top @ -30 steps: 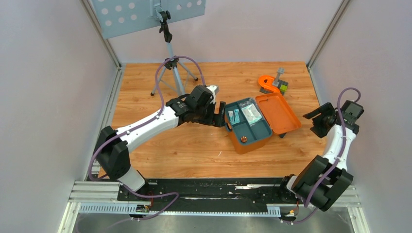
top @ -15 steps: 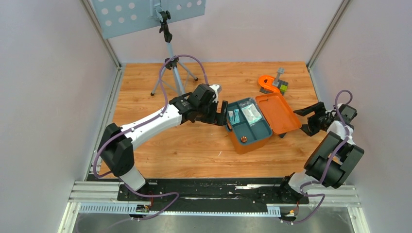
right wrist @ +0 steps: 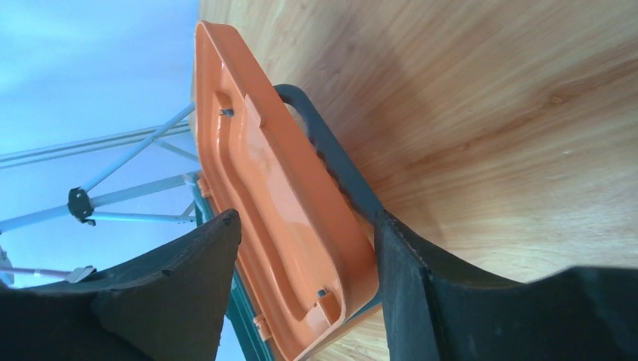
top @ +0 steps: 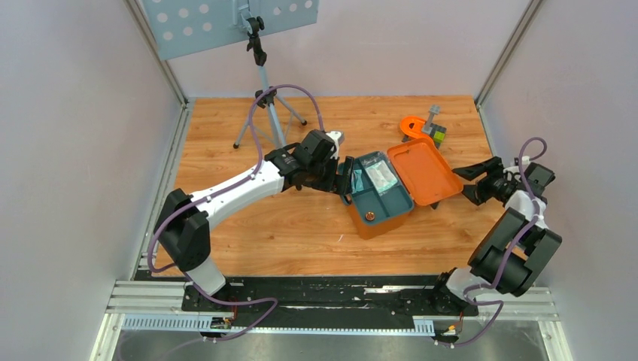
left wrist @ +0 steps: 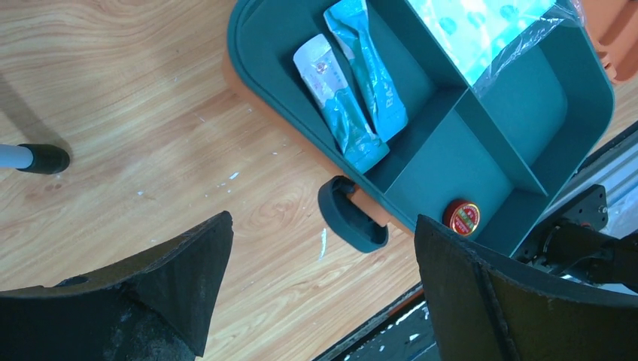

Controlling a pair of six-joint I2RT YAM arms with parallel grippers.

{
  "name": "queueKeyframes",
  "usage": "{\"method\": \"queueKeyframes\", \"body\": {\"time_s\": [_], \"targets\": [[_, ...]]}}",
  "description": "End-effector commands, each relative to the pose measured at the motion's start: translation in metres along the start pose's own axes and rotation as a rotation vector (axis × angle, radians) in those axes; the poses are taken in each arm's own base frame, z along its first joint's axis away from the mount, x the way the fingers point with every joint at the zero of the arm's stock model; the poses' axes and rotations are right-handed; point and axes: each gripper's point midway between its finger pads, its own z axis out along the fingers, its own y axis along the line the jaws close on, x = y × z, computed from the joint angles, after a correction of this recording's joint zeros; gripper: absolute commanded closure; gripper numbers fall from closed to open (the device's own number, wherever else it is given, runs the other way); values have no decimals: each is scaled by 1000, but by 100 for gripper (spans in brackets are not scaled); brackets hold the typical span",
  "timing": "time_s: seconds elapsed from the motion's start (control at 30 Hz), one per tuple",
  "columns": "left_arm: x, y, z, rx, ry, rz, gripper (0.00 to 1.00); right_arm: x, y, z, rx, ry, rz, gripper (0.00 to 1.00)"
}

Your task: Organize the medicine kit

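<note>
The medicine kit is an orange box with a teal tray (top: 387, 197) and an orange lid (top: 423, 168) hinged open to the right and tilted up. The tray (left wrist: 481, 143) holds two teal sachets (left wrist: 353, 94), a clear bag of pads (left wrist: 481, 26) and a small red tin (left wrist: 461, 217). My left gripper (top: 345, 178) is open at the box's left end, its jaws astride the teal latch (left wrist: 351, 218). My right gripper (top: 472, 180) is open, with the lid's outer edge (right wrist: 282, 218) between its fingers.
A grey tripod (top: 265, 98) stands at the back left. An orange curved piece (top: 413, 125) and a small grey and green block (top: 435, 129) lie behind the box. Grey walls close in both sides.
My right gripper has moved left to the lid and the lid has lifted. The box has shifted slightly left. My left gripper has edged toward the box.
</note>
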Motion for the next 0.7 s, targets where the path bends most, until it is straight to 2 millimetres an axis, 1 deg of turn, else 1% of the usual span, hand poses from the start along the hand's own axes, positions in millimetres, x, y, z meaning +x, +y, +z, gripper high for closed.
{"method": "queueKeyframes", "body": {"time_s": [0.0, 0.17, 0.37, 0.53, 0.67], "targets": [[-15, -3, 1, -5, -36, 34, 2, -1, 41, -17, -135, -16, -108, 39], [-14, -1, 7, -14, -19, 41, 2, 9, 56, -27, -176, -21, -154, 45], [-13, -1, 14, -16, -6, 39, 2, 19, 74, -36, -219, -13, -202, 47], [-12, 0, 16, -21, -1, 39, 2, 34, 91, -42, -263, 23, -229, 48], [-11, 2, 17, -30, 2, 37, 2, 50, 111, -50, -289, 49, -292, 49]]}}
